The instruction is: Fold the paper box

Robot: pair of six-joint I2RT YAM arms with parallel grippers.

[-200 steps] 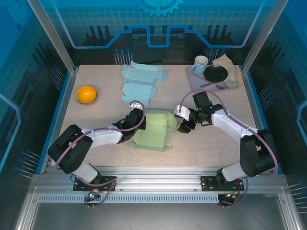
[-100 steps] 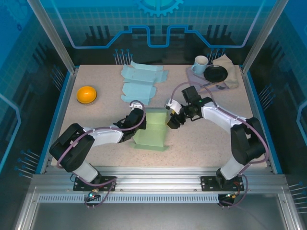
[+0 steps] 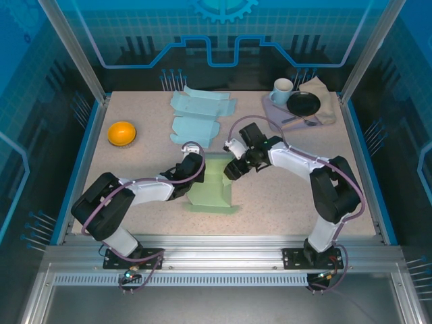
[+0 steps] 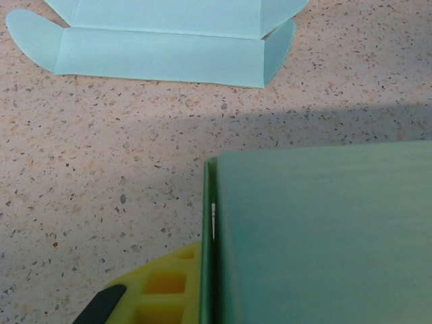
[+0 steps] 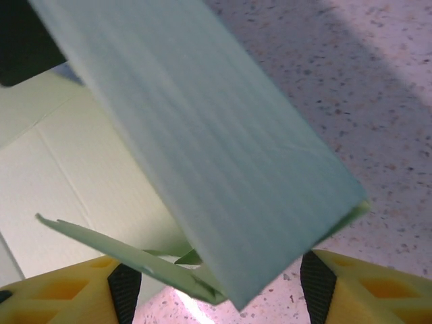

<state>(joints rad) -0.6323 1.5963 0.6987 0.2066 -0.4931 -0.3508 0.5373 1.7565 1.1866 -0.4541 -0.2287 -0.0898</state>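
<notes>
Box (image 3: 214,187), green and partly folded, sits on the desk (image 3: 290,196) right in front of both arms. The left pincer (image 3: 192,179) is on the box's left side. It is closed tight and pinches the box's left wall. From the left wrist camera, one yellow finger (image 4: 158,293) lies flat on that thin wall. The right pincer (image 3: 230,171) is at the box's back right corner. Its fingers (image 5: 61,297) are spread apart, with a green flap (image 5: 202,135) of the box between them. The flap is tilted, and the fingers do not pinch it. Blue paper (image 3: 197,116) lies flat behind the box, apart from it. An orange bowl (image 3: 122,132) is well off to the box's left. A cup (image 3: 283,88) and a black plate (image 3: 304,103) sit far behind the box, on its right.
</notes>
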